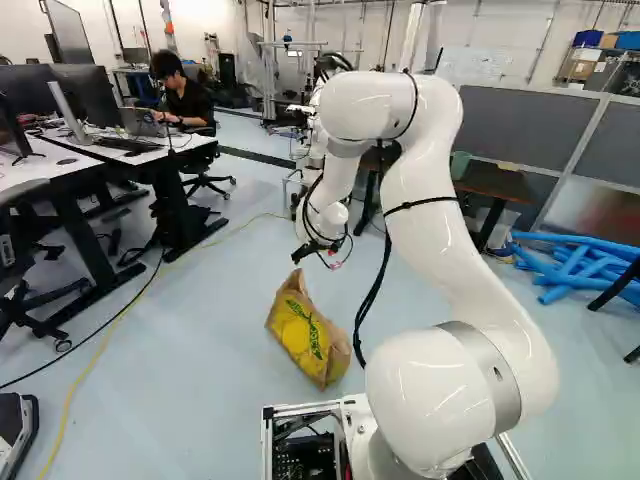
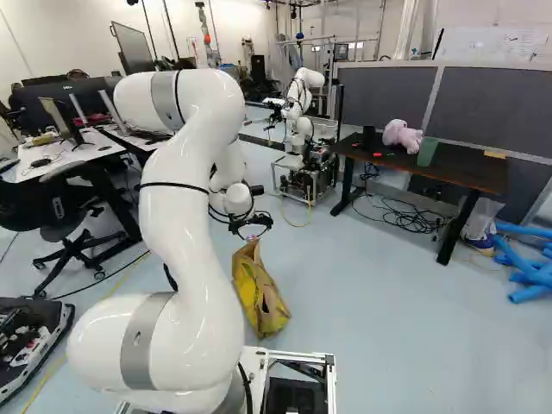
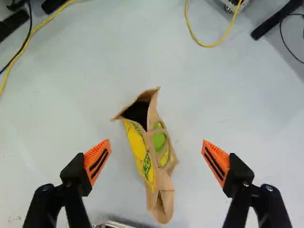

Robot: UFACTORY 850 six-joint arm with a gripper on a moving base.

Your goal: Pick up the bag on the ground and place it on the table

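Far left in the left base view: a white desk point(image 1: 148, 156), one candidate for the placing; the pictures do not settle which table is meant. Centre: the gripper point(image 3: 156, 140), found wide open, holding nothing, its orange pads point(image 3: 97, 161) clear of the bag point(image 3: 154, 164), which sits on the floor point(image 1: 200, 330) below it, just ahead of the base.

Recommended for the reach: lower with the fingers parted, one down each side of the bag, aiming a little towards the mouth, where the paper can fold together. Close only once both pads are well past the rim; a shallow pinch may tear the paper or slip. Then lift straight up before turning, since the loose body will probably swing.

Orientation: the mouth point(image 3: 137, 111) points away from the base, the closed end back towards it. The long axis runs between the fingers, slightly skewed to square across their closing line; a small wrist turn should correct this. Far right in the right base view: a dark table point(image 2: 457, 175), in my judgement the likelier destination.
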